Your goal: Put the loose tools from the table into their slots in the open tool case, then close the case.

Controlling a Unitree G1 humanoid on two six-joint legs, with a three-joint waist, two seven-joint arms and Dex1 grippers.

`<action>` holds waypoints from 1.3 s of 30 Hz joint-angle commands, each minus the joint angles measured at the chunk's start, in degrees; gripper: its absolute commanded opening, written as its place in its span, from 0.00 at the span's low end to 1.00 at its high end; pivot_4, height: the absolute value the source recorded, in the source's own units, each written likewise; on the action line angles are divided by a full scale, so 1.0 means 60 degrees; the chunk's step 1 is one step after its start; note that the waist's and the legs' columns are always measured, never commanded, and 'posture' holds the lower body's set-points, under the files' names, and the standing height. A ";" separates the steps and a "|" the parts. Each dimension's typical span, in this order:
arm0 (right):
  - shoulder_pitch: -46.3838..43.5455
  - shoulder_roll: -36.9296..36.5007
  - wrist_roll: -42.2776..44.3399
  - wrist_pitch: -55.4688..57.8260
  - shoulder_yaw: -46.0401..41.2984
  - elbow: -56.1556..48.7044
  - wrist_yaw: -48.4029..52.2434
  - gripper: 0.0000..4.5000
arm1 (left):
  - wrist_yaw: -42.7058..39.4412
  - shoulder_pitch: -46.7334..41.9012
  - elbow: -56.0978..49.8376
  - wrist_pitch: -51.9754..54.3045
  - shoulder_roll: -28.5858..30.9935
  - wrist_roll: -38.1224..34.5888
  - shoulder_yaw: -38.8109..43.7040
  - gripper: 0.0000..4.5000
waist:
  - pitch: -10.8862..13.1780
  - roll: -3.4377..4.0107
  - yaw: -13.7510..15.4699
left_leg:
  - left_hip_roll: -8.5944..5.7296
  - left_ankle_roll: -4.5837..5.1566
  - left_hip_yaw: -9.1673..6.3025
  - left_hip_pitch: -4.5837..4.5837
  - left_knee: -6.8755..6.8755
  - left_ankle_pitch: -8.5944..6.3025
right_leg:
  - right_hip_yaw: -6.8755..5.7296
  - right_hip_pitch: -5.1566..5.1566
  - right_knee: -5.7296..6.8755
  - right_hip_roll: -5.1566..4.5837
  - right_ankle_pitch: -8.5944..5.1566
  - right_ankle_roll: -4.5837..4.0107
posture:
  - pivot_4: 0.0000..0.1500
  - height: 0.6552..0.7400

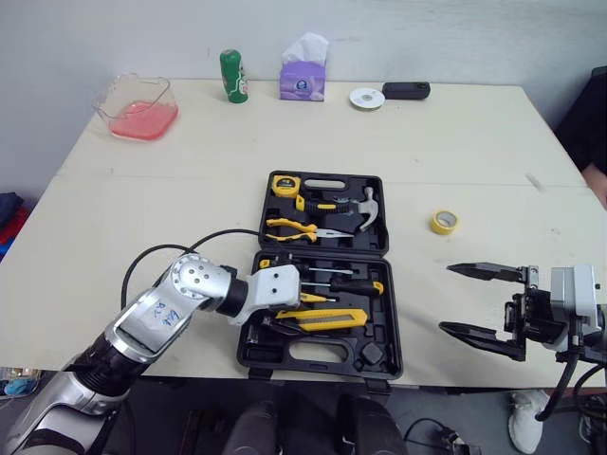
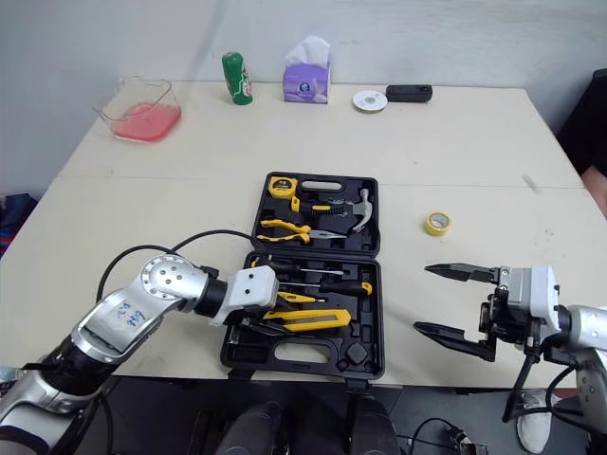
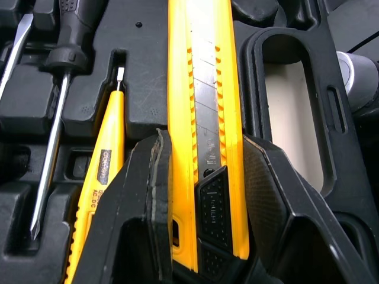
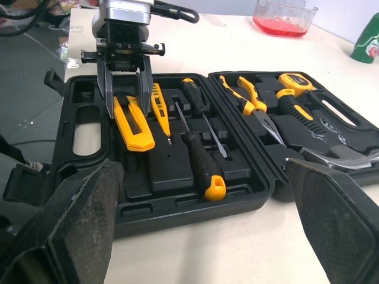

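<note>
Fingers of the left tool point(image 3: 203, 148) clamp the yellow utility knife point(image 3: 201, 71) by its long sides. They hold it lengthwise and low over a moulded recess in the near half of the open tool case point(image 1: 379, 327), so the body lines up with its slot beside the slim yellow tester pen point(image 3: 100, 171). The knife's ribbed plastic shell and black slider stand out against the case's hard, scuffed black moulding (whether it is fully seated cannot be told). The right tool point(image 1: 448, 299) hangs wide open and empty over the tabletop point(image 1: 474, 142) edge. Beyond it, a glossy yellow tape roll point(image 1: 444, 222) lies loose to the right of the case.
</note>
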 commanded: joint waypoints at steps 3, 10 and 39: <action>-0.0120 -0.0156 0.0053 -0.0018 -0.0103 -0.0082 0.0066 1.00 | -0.0289 -0.0142 0.0151 -0.0481 0.0147 0.0674 -0.0554 0.28 | 0.0000 0.0000 0.0002 | -0.0003 0.0001 0.0001 0.0000 0.0000 0.0001 | -0.0001 0.0000 0.0000 0.0004 0.0000 0.0000 | 1.00 1.00; -0.0110 -0.0089 -0.0046 -0.0129 -0.0150 0.0068 0.0098 1.00 | -0.0589 -0.0271 0.0293 -0.1095 0.0065 0.0499 -0.0185 0.76 | 0.0000 0.0000 0.0005 | -0.0002 0.0003 -0.0001 -0.0001 0.0002 0.0001 | -0.0002 0.0001 0.0000 0.0014 0.0000 0.0000 | 1.00 1.00; 0.0197 0.0089 -0.0277 -0.0936 -0.0329 0.1016 0.0288 1.00 | -0.1338 0.0770 0.1884 -0.4928 -0.1786 -0.0301 0.1173 0.01 | 0.0000 0.0000 0.0001 | -0.0003 0.0006 0.0000 -0.0006 0.0022 0.0001 | -0.0012 -0.0001 0.0014 0.0025 0.0001 0.0002 | 1.00 1.00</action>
